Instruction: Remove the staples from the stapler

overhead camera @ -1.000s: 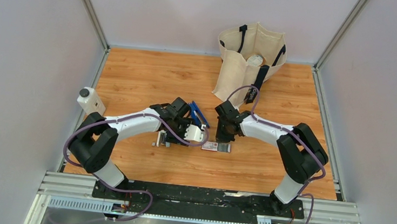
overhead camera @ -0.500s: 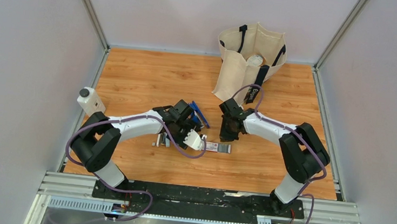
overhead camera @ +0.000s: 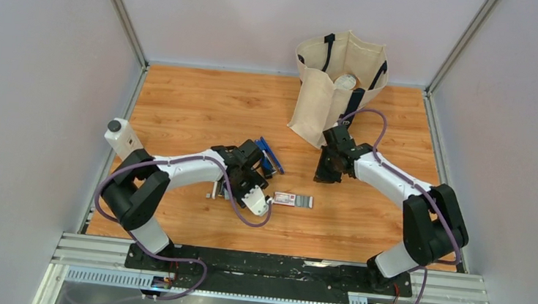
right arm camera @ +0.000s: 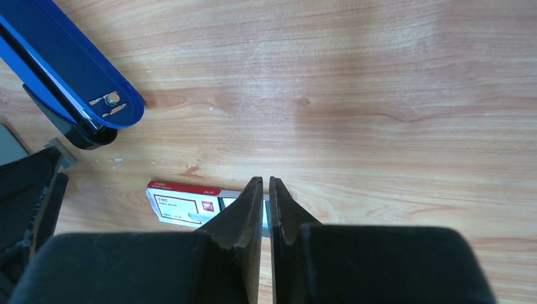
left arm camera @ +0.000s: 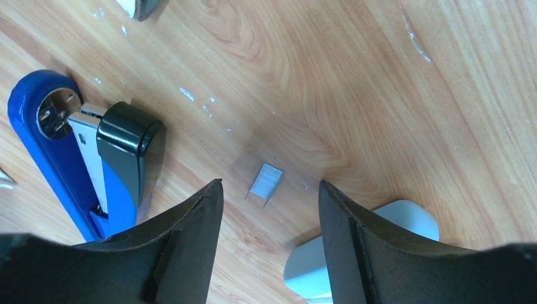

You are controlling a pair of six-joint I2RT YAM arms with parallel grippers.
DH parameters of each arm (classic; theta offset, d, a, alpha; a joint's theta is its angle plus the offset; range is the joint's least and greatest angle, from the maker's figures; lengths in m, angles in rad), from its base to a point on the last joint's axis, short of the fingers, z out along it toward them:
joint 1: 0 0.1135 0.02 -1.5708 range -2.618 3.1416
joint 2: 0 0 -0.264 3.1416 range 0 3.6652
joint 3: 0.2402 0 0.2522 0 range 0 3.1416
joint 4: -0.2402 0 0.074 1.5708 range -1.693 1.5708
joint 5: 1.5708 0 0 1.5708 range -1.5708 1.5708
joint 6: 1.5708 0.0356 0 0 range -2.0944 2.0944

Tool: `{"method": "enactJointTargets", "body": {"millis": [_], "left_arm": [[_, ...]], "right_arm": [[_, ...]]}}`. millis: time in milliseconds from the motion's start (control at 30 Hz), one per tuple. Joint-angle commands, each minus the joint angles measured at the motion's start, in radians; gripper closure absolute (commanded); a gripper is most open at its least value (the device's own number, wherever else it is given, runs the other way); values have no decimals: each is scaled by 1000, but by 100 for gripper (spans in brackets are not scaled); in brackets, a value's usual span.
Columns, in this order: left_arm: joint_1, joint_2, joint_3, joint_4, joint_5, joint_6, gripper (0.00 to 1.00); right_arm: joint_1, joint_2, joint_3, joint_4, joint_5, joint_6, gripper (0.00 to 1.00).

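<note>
The dark blue stapler [overhead camera: 269,156] lies open on the wooden table, its blue base, silver channel and black cap showing at the left of the left wrist view [left arm camera: 63,152]. My left gripper [left arm camera: 269,187] is open and empty, pointing down just beside it, with a small strip of staples [left arm camera: 266,180] lying on the wood between its fingertips. In the top view this gripper [overhead camera: 243,175] sits just below-left of the stapler. My right gripper [right arm camera: 266,182] is shut and empty, raised to the stapler's right [overhead camera: 321,173]. The stapler's end shows in the right wrist view [right arm camera: 69,69].
A red-and-white box [overhead camera: 293,200] lies below the stapler and also shows in the right wrist view [right arm camera: 183,202]. A pale grey-blue object [left arm camera: 354,253] lies by my left gripper. A canvas tote bag [overhead camera: 338,84] stands at the back. A white bottle [overhead camera: 122,138] sits at the left edge.
My right arm has drawn back up and to the right, away from the box. My left wrist has turned and dropped slightly beside the stapler. The stapler and box have not moved.
</note>
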Motion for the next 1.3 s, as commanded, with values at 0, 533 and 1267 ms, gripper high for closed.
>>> {"method": "enactJointTargets", "body": {"millis": [0, 533, 1267], "left_arm": [[-22, 39, 34, -79, 8, 96, 37], [-67, 160, 175, -233, -70, 129, 53], [-129, 114, 224, -176, -76, -73, 75]], "right_arm": [[-12, -46, -6, -6, -28, -30, 89], [-41, -87, -20, 1, -63, -49, 88], [-46, -95, -40, -18, -60, -75, 88]]}}
